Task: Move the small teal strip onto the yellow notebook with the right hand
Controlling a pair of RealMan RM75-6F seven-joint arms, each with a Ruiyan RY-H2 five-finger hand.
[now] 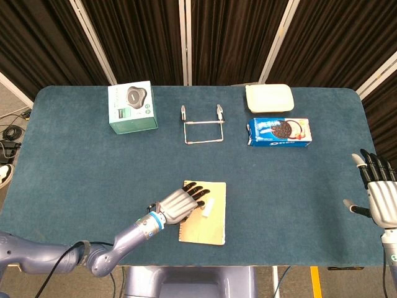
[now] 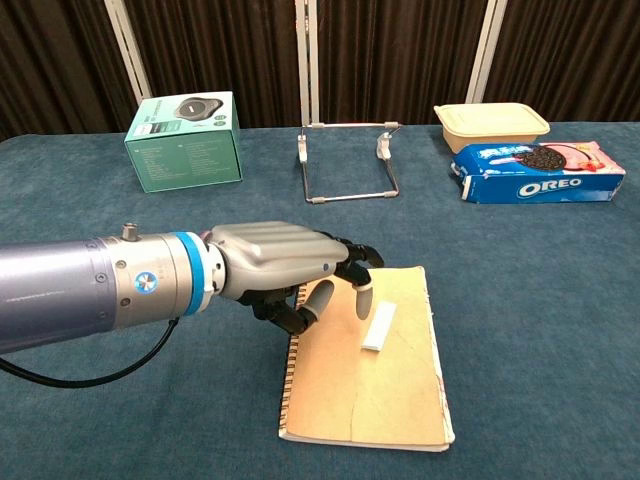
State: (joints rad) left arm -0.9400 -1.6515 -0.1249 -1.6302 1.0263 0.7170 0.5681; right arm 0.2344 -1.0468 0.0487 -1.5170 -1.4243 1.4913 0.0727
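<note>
Beside strip (image 2: pixel 379 325), left robot hand (image 2: pixel 285 275)

Table (image 1: pixel 74 155) is a dark blue felt. Notebook (image 2: pixel 385 400) is pale yellow, the strip (image 2: pixel 379 326) on it looks almost white. Green box (image 1: pixel 131 107), blue Oreo pack (image 2: pixel 540 172) with a pink end, cream container (image 1: pixel 268 97). Left hand (image 2: pixel 280 272) silver with black fingers (image 2: pixel 352 255).
</note>
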